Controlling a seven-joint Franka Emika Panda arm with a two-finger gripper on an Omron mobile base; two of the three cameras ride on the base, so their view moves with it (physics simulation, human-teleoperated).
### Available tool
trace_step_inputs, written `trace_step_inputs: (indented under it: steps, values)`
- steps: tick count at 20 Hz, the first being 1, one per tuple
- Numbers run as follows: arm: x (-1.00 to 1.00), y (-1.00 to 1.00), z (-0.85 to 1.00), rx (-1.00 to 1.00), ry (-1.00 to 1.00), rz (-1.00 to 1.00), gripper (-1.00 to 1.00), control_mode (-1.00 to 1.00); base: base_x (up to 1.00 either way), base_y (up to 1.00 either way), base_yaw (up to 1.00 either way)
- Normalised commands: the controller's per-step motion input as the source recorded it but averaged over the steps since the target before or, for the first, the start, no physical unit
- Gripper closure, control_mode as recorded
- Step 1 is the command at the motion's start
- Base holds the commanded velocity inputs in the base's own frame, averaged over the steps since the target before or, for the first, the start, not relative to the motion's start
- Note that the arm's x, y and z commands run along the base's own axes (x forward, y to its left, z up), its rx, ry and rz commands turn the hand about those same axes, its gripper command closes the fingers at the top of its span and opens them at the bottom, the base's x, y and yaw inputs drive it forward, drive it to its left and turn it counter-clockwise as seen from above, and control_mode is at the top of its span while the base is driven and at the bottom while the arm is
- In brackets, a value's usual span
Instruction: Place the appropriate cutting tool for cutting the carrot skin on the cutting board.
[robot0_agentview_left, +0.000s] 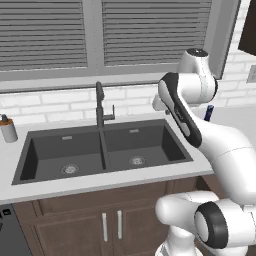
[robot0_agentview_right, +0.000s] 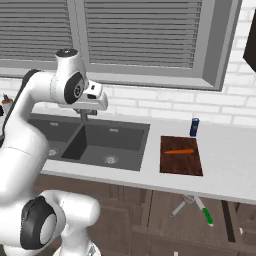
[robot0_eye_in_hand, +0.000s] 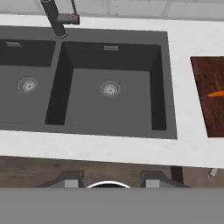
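Observation:
The dark reddish-brown cutting board lies on the white counter to the right of the sink, with the thin orange carrot across it. In the hand view the cutting board and the carrot's tip show at the right edge. A slim tool with a green handle and a grey metal end lies in an open drawer below the counter's front edge. My gripper hangs high over the sink, well left of the board. Its jaws stand apart with nothing between them.
A dark double sink with a tall dark faucet sits below the window blinds. A blue can stands behind the board. A small container stands on the counter far left. Wooden cabinets run under the counter.

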Motion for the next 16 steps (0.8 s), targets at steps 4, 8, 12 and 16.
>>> trace_step_inputs:
  steps: [4, 8, 12, 16]
  values:
    - [0.00, -0.14, -0.02, 0.00, -0.01, 0.00, -1.00, -1.00, 0.00, 0.00, 0.00]
    - [-0.22, -0.61, -0.31, -0.02, -0.01, 0.00, -1.00, -1.00, 0.00, 0.00, 0.00]
    - [-0.61, -1.00, -0.61, 0.00, 0.00, 0.00, -1.00, -1.00, 0.00, 0.00, 0.00]
    - [-0.40, -1.00, -0.77, 0.00, 0.04, 0.02, -1.00, -1.00, 0.00, 0.00, 0.00]
